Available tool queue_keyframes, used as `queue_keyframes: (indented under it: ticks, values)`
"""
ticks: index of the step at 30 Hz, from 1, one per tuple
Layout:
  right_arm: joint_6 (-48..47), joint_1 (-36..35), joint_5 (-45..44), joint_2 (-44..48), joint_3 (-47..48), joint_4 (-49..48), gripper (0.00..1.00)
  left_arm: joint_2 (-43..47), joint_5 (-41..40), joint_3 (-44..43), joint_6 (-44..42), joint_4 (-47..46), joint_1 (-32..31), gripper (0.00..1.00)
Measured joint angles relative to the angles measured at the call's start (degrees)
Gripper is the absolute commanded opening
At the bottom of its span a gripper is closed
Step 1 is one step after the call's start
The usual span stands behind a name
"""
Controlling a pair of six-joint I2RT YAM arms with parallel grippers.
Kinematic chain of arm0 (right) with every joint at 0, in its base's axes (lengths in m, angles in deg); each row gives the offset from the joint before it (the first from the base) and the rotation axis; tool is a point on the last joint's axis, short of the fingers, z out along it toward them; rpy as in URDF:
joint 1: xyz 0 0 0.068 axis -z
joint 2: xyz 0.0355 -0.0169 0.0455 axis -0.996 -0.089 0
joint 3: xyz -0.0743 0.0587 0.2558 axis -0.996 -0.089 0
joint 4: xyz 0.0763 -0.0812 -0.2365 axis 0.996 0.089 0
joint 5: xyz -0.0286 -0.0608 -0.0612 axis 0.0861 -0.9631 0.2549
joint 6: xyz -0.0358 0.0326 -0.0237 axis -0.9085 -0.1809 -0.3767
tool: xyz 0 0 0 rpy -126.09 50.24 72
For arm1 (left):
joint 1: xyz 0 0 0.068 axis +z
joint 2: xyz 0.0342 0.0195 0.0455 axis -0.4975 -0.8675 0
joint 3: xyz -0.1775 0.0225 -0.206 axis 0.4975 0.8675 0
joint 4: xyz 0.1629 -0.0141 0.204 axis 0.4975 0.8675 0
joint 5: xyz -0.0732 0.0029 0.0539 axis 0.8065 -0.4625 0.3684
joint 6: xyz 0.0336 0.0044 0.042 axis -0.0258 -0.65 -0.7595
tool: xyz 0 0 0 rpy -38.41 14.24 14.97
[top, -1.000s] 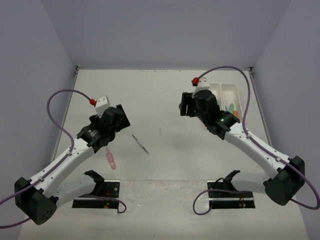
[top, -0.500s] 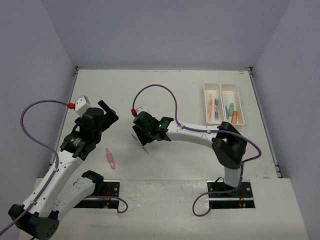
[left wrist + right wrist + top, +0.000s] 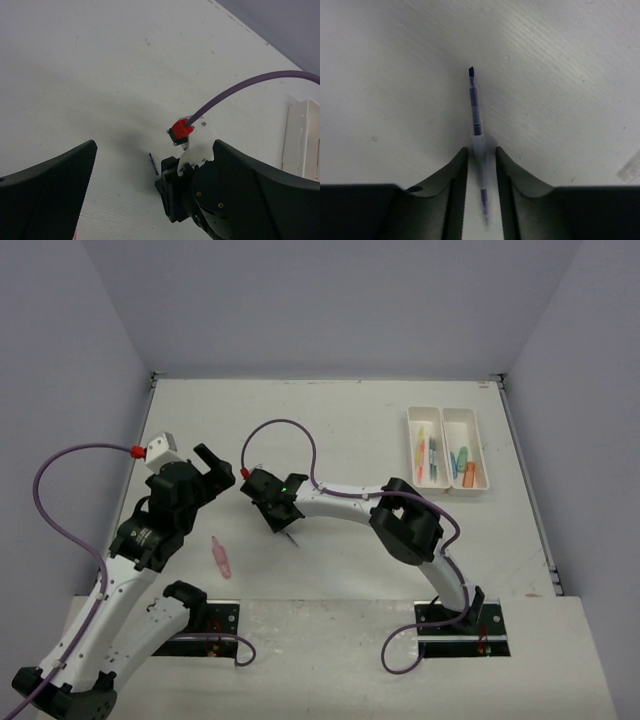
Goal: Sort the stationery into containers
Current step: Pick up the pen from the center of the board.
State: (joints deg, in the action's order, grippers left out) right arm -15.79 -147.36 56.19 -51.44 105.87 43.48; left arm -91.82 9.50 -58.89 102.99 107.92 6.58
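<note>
A thin dark-blue pen [image 3: 476,115] with a grey sleeve lies on the table. My right gripper [image 3: 481,150] is lowered over it. The pen's rear half sits between the jaws, with a narrow gap on each side. In the top view the right gripper [image 3: 272,502] covers most of the pen [image 3: 292,537]. A pink marker [image 3: 221,556] lies near the left arm. My left gripper [image 3: 210,468] is open and empty, raised left of the right gripper. Two white trays [image 3: 410,445] [image 3: 484,455] at the far right hold several coloured markers.
The right arm stretches across the table's middle from its base at the near right. In the left wrist view the right gripper's body [image 3: 185,195] and purple cable [image 3: 240,90] sit between the left fingers, with a tray [image 3: 300,135] at the right edge.
The right arm swung from the trays across to the left and came down over the thin pen. The left gripper drew back to the left.
</note>
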Motion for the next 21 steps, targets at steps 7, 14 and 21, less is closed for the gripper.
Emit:
queue_keyframes:
  ticks: [7,14,21]
  values:
    - [0.09,-0.27,-0.44,-1.07,1.6,0.71,0.0,-0.69,0.45,0.2,-1.22,-0.14,-0.02,1.0]
    - [0.18,1.09,-0.22,11.83,-12.27,-0.06,0.0,-4.96,3.01,0.24,-3.37,-0.34,0.0,1.0]
    - [0.82,20.97,-2.35,54.54,-32.54,-2.83,0.0,-16.75,9.69,-0.01,-6.48,-7.1,-3.51,1.0]
